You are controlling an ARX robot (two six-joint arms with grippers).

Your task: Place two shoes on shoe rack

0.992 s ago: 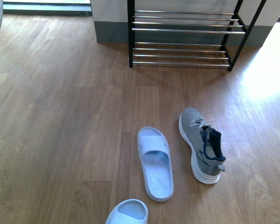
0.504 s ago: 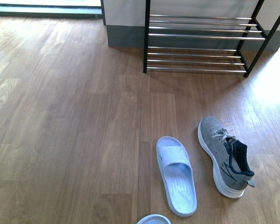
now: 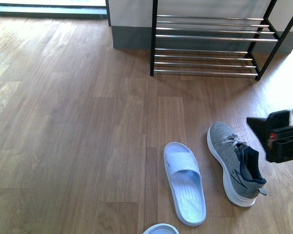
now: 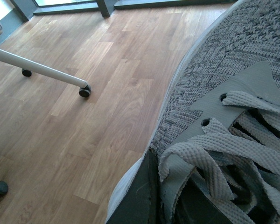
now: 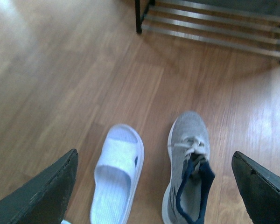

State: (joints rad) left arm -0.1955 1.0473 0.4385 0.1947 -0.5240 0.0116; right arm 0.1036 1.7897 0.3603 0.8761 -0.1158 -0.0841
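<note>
One grey sneaker (image 3: 234,163) with a white sole lies on the wood floor, toe toward the shoe rack (image 3: 210,36), whose chrome rods span the back. My right gripper (image 3: 278,129) hovers open just right of and above it. In the right wrist view its fingers (image 5: 51,191) stand wide apart, and the sneaker (image 5: 189,140) lies below between them, nearer one finger. The other grey sneaker (image 4: 233,60) fills the left wrist view, laces close up. My left gripper (image 4: 170,205) is shut on it at the tongue. The left arm is out of the front view.
A white slipper (image 3: 184,183) lies left of the floor sneaker, and another slipper's tip (image 3: 161,229) shows at the bottom edge. A white chair leg with a caster (image 4: 84,91) appears in the left wrist view. A grey skirting wall (image 3: 132,36) stands behind the rack.
The front view shifted between one second and half a second ago, then held. My right gripper has come into view at the right edge beside the floor sneaker.
</note>
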